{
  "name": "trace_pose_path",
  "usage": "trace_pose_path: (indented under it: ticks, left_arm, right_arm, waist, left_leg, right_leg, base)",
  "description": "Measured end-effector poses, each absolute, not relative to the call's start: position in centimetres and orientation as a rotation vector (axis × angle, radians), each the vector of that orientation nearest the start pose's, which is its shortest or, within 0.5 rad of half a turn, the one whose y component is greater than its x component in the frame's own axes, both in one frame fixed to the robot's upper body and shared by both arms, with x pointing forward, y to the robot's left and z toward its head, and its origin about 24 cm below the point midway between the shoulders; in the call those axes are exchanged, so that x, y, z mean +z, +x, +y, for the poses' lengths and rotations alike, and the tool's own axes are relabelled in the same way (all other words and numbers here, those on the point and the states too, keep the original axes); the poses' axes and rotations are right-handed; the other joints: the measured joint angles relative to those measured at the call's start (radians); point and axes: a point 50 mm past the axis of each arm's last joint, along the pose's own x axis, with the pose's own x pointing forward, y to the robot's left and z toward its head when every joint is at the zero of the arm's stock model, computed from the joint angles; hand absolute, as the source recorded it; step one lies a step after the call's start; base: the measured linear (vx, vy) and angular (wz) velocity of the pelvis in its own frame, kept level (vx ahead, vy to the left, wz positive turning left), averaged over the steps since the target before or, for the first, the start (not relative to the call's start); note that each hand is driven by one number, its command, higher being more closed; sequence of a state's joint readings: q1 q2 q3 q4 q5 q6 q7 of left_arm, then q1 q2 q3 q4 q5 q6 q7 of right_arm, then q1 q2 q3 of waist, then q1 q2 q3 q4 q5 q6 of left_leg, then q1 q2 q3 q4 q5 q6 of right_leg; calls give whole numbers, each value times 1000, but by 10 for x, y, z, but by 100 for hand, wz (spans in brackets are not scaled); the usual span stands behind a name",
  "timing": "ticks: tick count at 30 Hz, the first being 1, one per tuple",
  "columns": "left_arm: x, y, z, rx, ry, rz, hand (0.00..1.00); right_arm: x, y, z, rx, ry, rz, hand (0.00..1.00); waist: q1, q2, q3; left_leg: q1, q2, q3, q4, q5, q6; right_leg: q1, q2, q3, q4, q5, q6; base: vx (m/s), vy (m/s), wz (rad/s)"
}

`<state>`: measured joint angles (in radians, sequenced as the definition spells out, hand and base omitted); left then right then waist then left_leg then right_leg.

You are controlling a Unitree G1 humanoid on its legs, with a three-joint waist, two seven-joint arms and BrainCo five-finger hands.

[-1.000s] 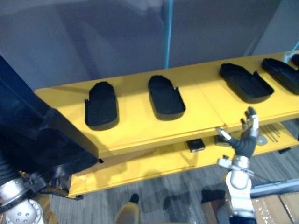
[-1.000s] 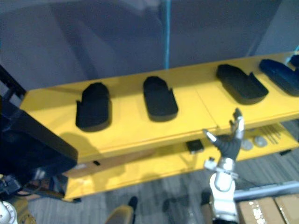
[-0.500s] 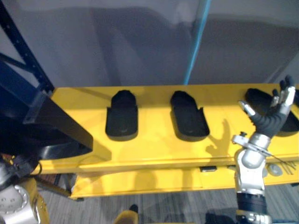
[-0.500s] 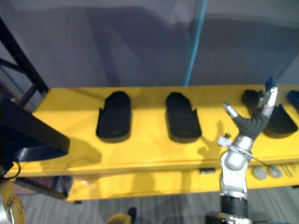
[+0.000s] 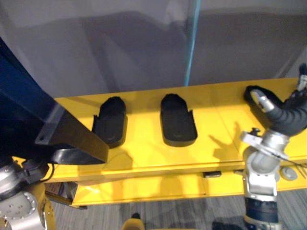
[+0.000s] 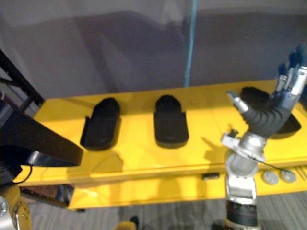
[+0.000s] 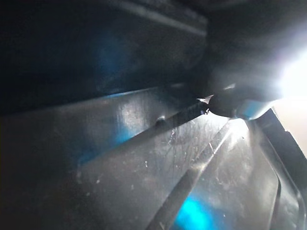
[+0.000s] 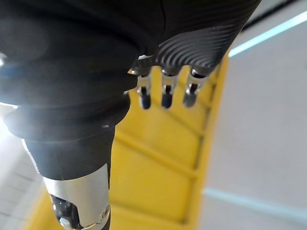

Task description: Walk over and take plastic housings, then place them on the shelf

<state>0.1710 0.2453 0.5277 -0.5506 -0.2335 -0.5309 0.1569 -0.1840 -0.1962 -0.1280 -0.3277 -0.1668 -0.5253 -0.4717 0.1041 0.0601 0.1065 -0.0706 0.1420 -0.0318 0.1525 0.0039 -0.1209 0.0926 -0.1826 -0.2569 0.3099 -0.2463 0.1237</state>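
Note:
A yellow shelf (image 5: 144, 155) carries two black plastic housings (image 5: 110, 122) (image 5: 177, 120) side by side. A third housing (image 6: 256, 98) lies at the right, partly behind my right hand (image 6: 268, 112). That hand is raised over the shelf's right part, open, with its fingers (image 8: 165, 93) straight above the yellow surface (image 8: 158, 172). A large black housing (image 5: 53, 129) juts in from the left over the shelf's left end, above my left arm (image 5: 17, 191). The left wrist view looks closely at its dark inner surface (image 7: 144, 158).
A grey wall with a blue vertical strip (image 5: 192, 43) stands behind the shelf. A dark rack post (image 6: 14, 72) rises at the left. The lower yellow shelf (image 5: 158, 187) holds round silver parts (image 6: 278, 177) and a small black piece (image 5: 211, 174).
The camera has shifted. My right hand has risen from below the shelf's front edge to above its right part. The large housing has come further over the shelf's left end.

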Motion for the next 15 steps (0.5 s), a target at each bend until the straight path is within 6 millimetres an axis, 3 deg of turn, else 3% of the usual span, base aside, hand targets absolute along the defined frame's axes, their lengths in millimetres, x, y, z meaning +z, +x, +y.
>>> trace_pose_path:
  ticks: [1, 2, 3, 5, 6, 7, 8, 9, 11, 13, 15]
  left_arm:
    - [201, 142, 270, 491, 237, -1020, 100]
    - [198, 140, 271, 498, 244, -998, 100]
    - [195, 139, 272, 504, 247, -978, 100]
    - [192, 140, 274, 505, 244, -965, 100]
    - [191, 140, 275, 511, 243, -961, 100]
    - [192, 134, 281, 541, 258, -970, 100]
    - [192, 133, 282, 547, 262, -973, 100]
    - [192, 128, 286, 565, 276, -979, 100]
    - [188, 129, 292, 576, 264, -955, 100]
    - [178, 132, 300, 605, 261, -896, 100]
    - [176, 127, 306, 640, 277, -884, 100]
  right_arm:
    - [207, 221, -191, -438, -139, -1122, 0]
    - [209, 220, -188, -463, -152, -1153, 0]
    - [213, 219, -184, -477, -168, -1191, 0]
    - [224, 219, -184, -477, -198, -1256, 0]
    - [227, 220, -184, -470, -204, -1272, 0]
    - [236, 222, -182, -459, -197, -1321, 0]
    - [237, 222, -182, -458, -195, -1328, 0]
    - [241, 221, -182, -453, -191, -1352, 0]
    - [241, 222, -183, -452, -191, -1358, 0]
    - [237, 232, -186, -461, -207, -1312, 0]
    - [235, 240, -186, -462, -213, -1284, 0]
  waist:
    - [0, -3, 2]
    - [2, -9, 1]
    - [-4, -3, -3]
    - [-3, 11, -10]
    - [10, 7, -7]
    - [36, 10, -8]
    - [40, 10, -9]
    - [46, 23, -20]
    - [39, 11, -44]
    - [28, -18, -64]
    - [37, -20, -64]
  left_leg:
    - [-2, -2, 23, 0, 4, 18]
    - [-14, -6, 71, -2, -5, 87]
    - [-19, 24, 167, 11, -12, 122]
    - [-38, 46, 241, 10, -23, 125]
    - [-40, 45, 260, 10, -31, 124]
    - [-73, 41, 251, 94, -30, 147]
    - [-74, 40, 249, 116, -26, 153]
    - [-72, 30, 235, 160, -10, 150]
    - [-89, -6, 202, 108, 34, 112]
    - [-80, -44, 117, -70, 158, 69]
    - [-69, -45, 83, -93, 139, 69]
  right_leg:
    - [5, -10, -22, 14, -11, -3]
    - [17, -30, -67, 32, -28, -2]
    - [41, -39, -126, 33, -32, -4]
    - [69, -58, -208, 29, -33, -3]
    - [71, -72, -218, 27, -33, -3]
    - [67, -106, -245, 35, -36, -7]
    - [67, -111, -247, 36, -36, -6]
    - [65, -103, -250, 47, -37, -1]
    - [55, -113, -251, 37, -51, 3]
    - [43, -82, -238, -36, -39, -16]
    - [43, -78, -235, -53, -21, 2]
  base:
    - [-82, 11, 89]
    - [-64, -26, 120]
    - [-56, -45, 135]
    - [-24, -10, 123]
    - [-36, 56, 97]
    - [-16, 62, 44]
    - [26, 59, 39]
    - [46, 92, 51]
    - [12, 71, 67]
    - [-61, 66, 74]
    - [-17, 63, 17]
